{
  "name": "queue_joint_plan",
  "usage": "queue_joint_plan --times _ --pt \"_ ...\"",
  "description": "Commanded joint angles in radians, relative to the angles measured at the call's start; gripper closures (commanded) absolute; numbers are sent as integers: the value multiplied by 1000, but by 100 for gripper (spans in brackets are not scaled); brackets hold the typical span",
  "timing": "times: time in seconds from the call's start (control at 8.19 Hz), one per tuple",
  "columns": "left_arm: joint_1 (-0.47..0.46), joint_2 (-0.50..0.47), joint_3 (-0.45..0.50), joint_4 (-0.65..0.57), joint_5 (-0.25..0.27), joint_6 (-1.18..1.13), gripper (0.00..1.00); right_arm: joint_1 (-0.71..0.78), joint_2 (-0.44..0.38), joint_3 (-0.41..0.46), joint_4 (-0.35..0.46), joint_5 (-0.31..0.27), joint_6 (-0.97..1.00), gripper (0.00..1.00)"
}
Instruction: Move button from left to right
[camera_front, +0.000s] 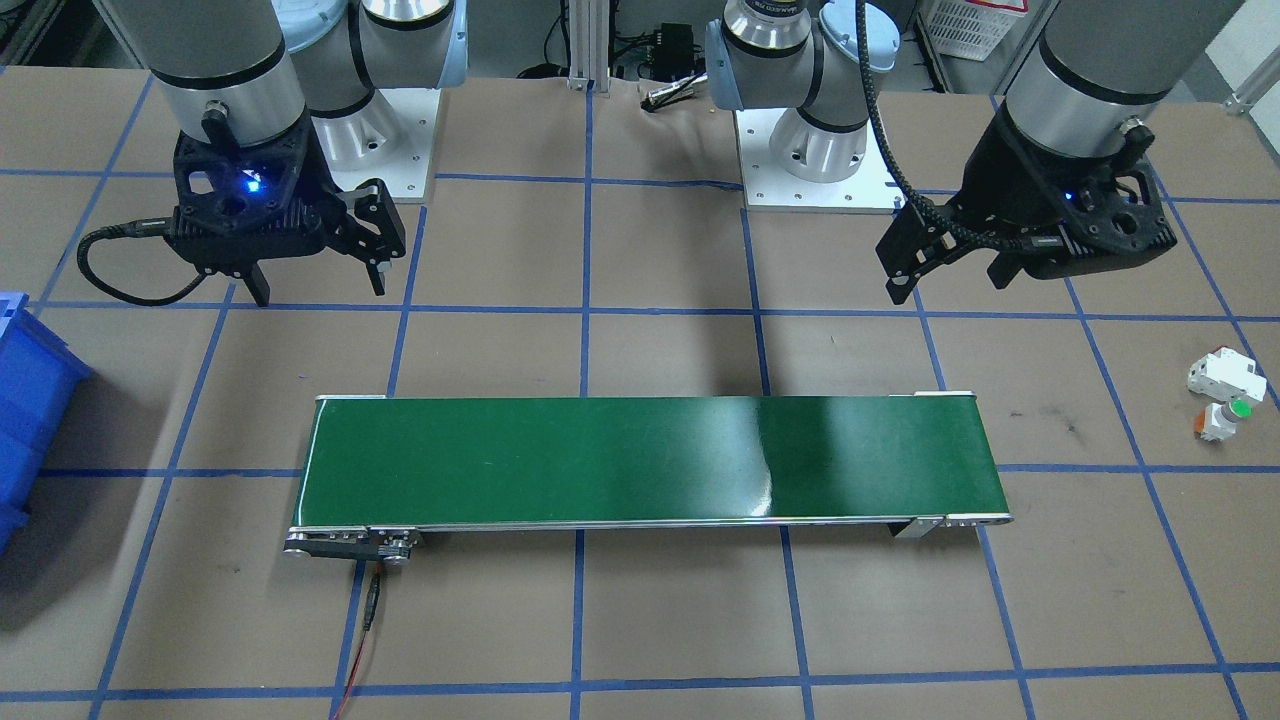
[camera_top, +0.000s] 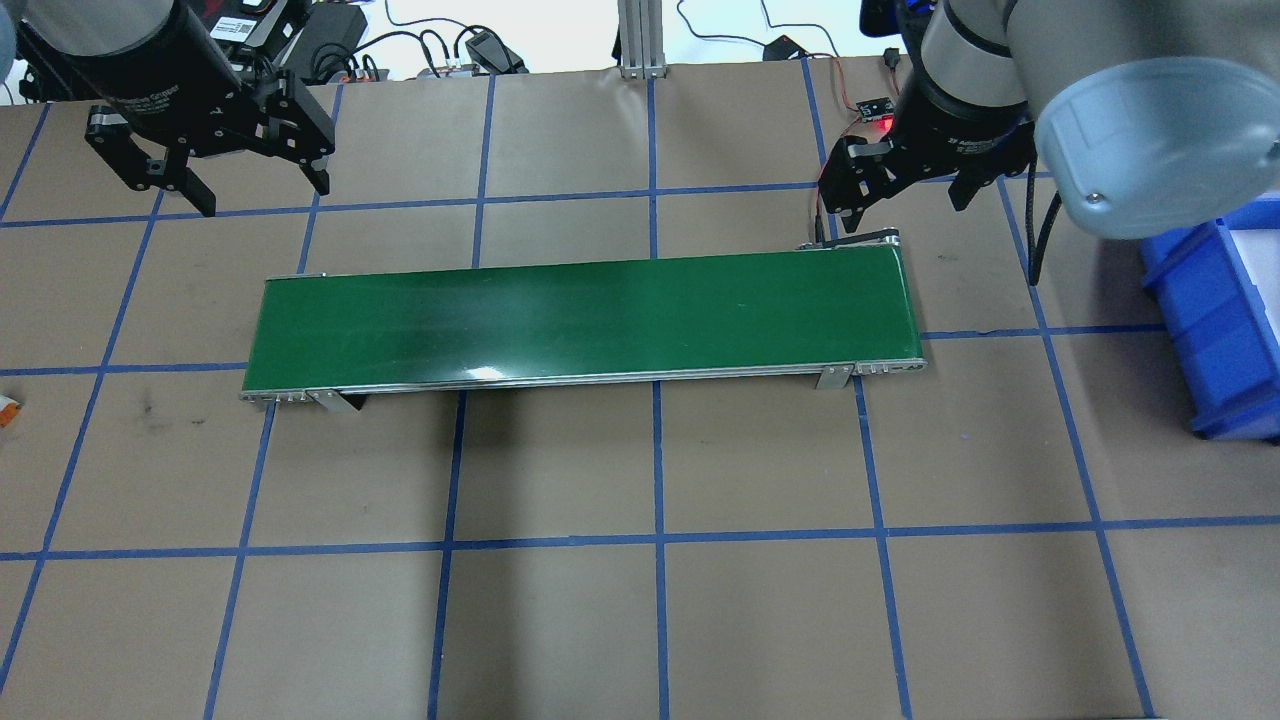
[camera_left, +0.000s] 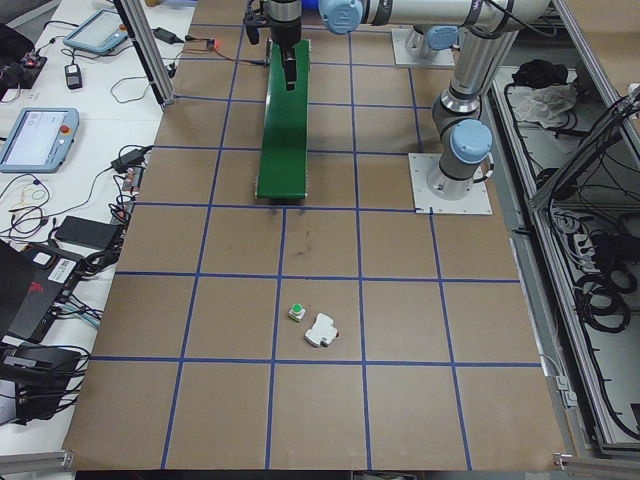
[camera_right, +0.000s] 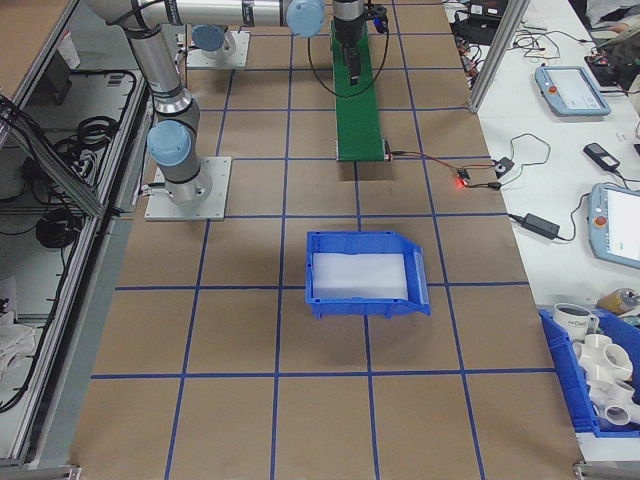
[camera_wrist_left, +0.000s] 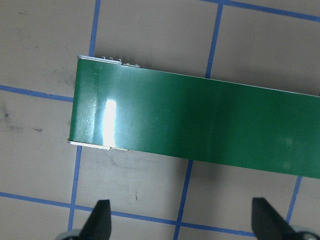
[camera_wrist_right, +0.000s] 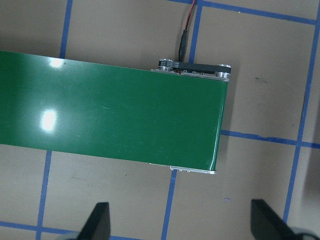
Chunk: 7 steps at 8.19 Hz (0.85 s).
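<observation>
The button, green cap on a white body, lies on the brown table past the belt's end on my left side, beside a white oblong block. It is also in the exterior left view as the button. The green belt carries nothing. My left gripper hangs open above the table behind the belt's left end, well apart from the button. My right gripper hangs open behind the belt's other end. Both wrist views show fingertips spread wide over bare table with nothing between them.
A blue bin stands on the table beyond the belt's right end. A red and black wire runs from the belt's motor end. The two arm bases are bolted behind the belt. Blue tape lines grid the table.
</observation>
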<state>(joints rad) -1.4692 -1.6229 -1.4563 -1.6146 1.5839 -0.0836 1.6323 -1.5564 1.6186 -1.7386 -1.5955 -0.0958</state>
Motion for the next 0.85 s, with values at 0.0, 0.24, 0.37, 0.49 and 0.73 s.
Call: queue_joint_plan --times 0.0,0.24,0.37,0.49,0.73 --pt "-17 8 -1 4 -1 -13 0 0 -1 0 -2 -3 5 0" --pt "24 2 5 -10 -1 138 0 0 -1 1 -2 -1 2 0" --pt "121 0 4 -30 -1 242 0 1 -2 1 -7 -1 5 0" --pt "241 -12 -2 -43 -1 339 0 0 -2 0 -9 -3 4 0" --pt "410 -63 -6 -30 17 510 0 1 -1 0 -9 -3 1 0"
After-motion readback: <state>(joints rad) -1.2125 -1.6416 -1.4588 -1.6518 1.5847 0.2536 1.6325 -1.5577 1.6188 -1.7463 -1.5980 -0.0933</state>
